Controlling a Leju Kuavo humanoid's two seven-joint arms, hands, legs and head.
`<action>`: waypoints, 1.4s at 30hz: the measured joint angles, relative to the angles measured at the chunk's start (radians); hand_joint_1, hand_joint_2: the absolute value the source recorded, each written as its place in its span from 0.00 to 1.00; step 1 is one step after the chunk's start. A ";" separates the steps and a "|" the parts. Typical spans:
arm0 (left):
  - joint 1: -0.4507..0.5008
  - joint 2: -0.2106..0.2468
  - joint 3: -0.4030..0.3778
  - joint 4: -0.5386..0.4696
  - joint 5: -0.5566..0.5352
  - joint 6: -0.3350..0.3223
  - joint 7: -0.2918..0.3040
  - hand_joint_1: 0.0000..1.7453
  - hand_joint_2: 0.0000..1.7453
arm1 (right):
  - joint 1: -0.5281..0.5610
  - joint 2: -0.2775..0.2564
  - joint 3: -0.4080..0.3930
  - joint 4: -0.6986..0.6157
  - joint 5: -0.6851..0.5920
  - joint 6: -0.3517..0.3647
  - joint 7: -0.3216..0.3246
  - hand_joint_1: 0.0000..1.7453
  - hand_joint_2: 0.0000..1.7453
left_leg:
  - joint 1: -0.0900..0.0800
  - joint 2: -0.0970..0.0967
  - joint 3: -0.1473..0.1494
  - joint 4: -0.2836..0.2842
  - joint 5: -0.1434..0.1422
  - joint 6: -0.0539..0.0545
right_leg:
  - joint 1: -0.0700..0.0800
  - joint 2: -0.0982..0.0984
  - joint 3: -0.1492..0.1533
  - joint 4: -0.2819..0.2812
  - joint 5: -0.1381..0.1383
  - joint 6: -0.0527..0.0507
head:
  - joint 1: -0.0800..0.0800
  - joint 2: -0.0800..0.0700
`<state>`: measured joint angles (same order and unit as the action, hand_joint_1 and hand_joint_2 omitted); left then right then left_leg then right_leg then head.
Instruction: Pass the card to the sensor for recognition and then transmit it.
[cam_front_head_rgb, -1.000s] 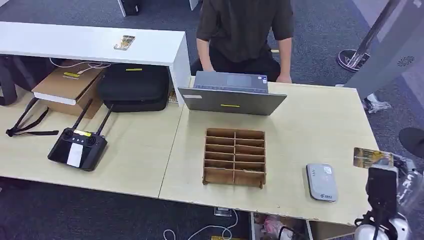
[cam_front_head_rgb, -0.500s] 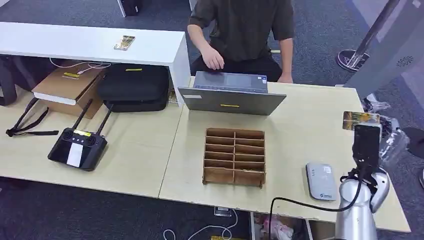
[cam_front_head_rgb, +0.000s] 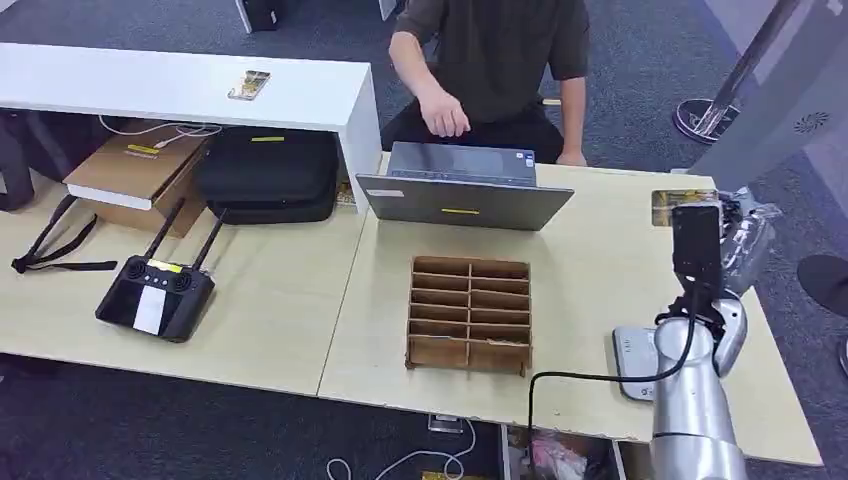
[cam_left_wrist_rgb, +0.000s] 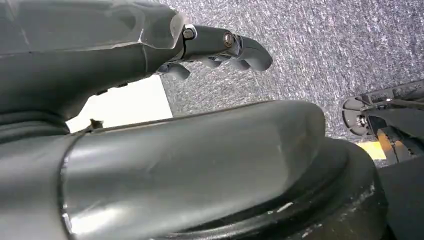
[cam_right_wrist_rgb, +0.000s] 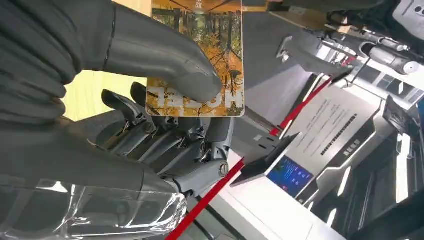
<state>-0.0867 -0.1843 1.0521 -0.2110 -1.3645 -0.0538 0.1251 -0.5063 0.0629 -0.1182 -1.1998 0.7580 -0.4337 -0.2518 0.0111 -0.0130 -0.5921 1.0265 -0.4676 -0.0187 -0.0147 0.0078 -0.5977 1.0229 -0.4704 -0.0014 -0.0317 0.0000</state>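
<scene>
My right hand (cam_front_head_rgb: 712, 236) is raised over the right side of the light wooden table (cam_front_head_rgb: 600, 260) and pinches a card (cam_front_head_rgb: 684, 207) printed with an autumn forest. In the right wrist view the thumb (cam_right_wrist_rgb: 155, 57) presses the card (cam_right_wrist_rgb: 205, 30) against the darker fingers (cam_right_wrist_rgb: 165, 142). The grey sensor pad (cam_front_head_rgb: 630, 355) lies flat near the table's front edge, below the hand and partly hidden by my silver forearm. My left hand (cam_left_wrist_rgb: 220, 45) hangs over grey carpet with nothing in it, its fingers loosely bent.
A wooden slotted organiser (cam_front_head_rgb: 469, 313) stands mid-table, with an open laptop (cam_front_head_rgb: 462, 190) behind it. A person sits beyond, one hand (cam_front_head_rgb: 445, 115) lifted above the laptop. A black remote controller (cam_front_head_rgb: 155, 295), black case (cam_front_head_rgb: 268, 172) and cardboard box (cam_front_head_rgb: 135, 175) lie to the left.
My right arm has risen and carried the card away from the table's front edge, further over the table. The person's hand has lifted off the laptop.
</scene>
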 joint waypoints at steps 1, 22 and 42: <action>0.000 0.000 0.000 0.000 0.000 0.000 0.000 0.00 0.00 | 0.000 0.000 0.001 0.002 0.000 0.000 0.000 1.00 1.00 | 0.000 0.000 0.000 0.000 0.000 0.000 | 0.000 0.000 0.000 0.000 0.000 0.000 | 0.000 0.000; -0.011 0.000 -0.008 0.000 -0.021 -0.021 0.003 0.00 0.00 | -0.267 0.090 0.165 0.082 0.154 0.026 0.058 1.00 1.00 | 0.001 0.002 0.001 0.000 0.001 -0.002 | 0.000 0.003 -0.001 0.001 0.001 -0.001 | 0.000 0.000; -0.028 -0.005 -0.028 0.000 -0.007 -0.016 -0.006 0.00 0.00 | -0.417 0.161 0.331 0.425 0.275 -0.109 0.114 1.00 1.00 | 0.001 0.000 0.000 0.000 0.001 -0.002 | 0.001 0.001 -0.001 0.001 0.001 -0.001 | 0.000 0.000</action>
<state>-0.1143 -0.1896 1.0243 -0.2110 -1.3718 -0.0694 0.1194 -0.9236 0.2235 0.2129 -0.7744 1.0326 -0.5425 -0.1377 0.0117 -0.0128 -0.5918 1.0266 -0.4661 -0.0207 -0.0138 0.0087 -0.5983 1.0235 -0.4698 -0.0021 -0.0320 0.0000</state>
